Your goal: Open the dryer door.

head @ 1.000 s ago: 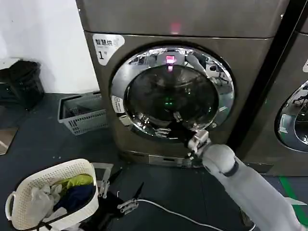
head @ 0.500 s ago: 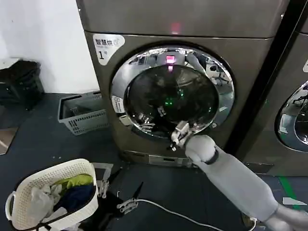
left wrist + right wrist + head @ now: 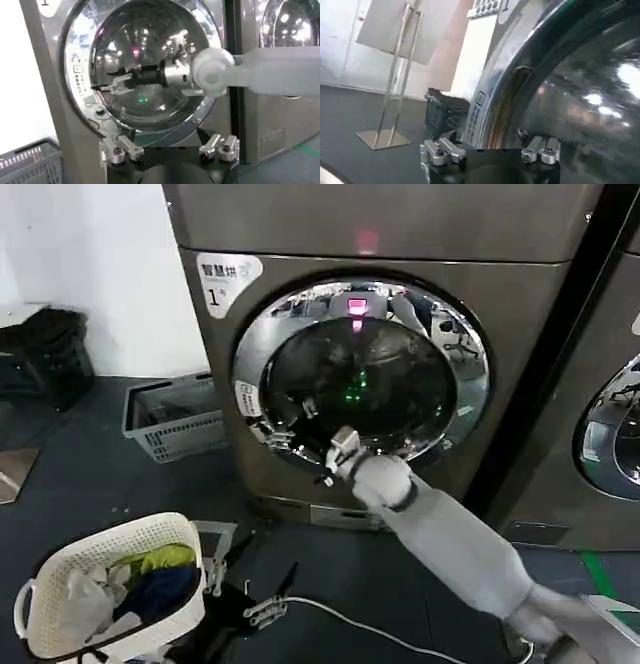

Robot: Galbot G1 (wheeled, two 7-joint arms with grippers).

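The dryer (image 3: pixel 400 224) is dark bronze-grey, with a white "1" sticker and a pink light. Its dryer door (image 3: pixel 360 374), a chrome ring around dark glass, sits shut against the front. My right gripper (image 3: pixel 332 459) is open at the ring's lower left, its fingers close to the chrome. In the right wrist view the open gripper (image 3: pixel 490 150) faces the door's chrome rim (image 3: pixel 505 95). My left gripper (image 3: pixel 170 150) is open and empty, low near the floor, facing the door (image 3: pixel 145 45). It also sees the right gripper (image 3: pixel 112 86) in front of the glass.
A white laundry basket (image 3: pixel 100 539) with clothes stands on the floor at the front left. A grey crate (image 3: pixel 175 419) sits beside the dryer. A second machine (image 3: pixel 610 434) stands to the right. A cable (image 3: pixel 350 624) runs across the floor.
My right arm has swept leftwards along the bottom of the door, from the ring's lower right to its lower left. The door has stayed shut. The left gripper has not moved.
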